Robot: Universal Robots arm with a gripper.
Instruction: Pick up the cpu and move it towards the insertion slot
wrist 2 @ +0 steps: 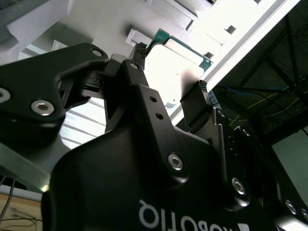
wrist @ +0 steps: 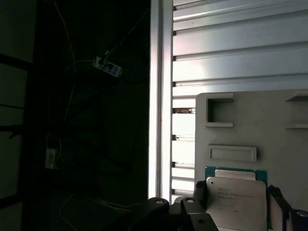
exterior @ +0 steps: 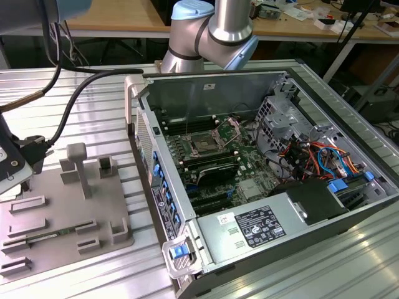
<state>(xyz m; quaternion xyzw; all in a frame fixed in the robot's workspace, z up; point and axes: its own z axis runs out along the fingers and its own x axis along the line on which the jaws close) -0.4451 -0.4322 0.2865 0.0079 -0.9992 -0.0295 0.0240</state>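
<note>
The cpu (wrist: 236, 198) was pinched on two sides by the gripper's (wrist 2: 171, 70) black fingers (wrist 2: 202, 91), over the grey tray (exterior: 62, 212). In the exterior view, the insertion slot (exterior: 204, 144) lay well apart, at three o'clock from the tray, inside the open computer case (exterior: 206, 93).

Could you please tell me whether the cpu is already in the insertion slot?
Out. The cpu is at the gripper over the grey tray, well apart from the insertion slot.
</note>
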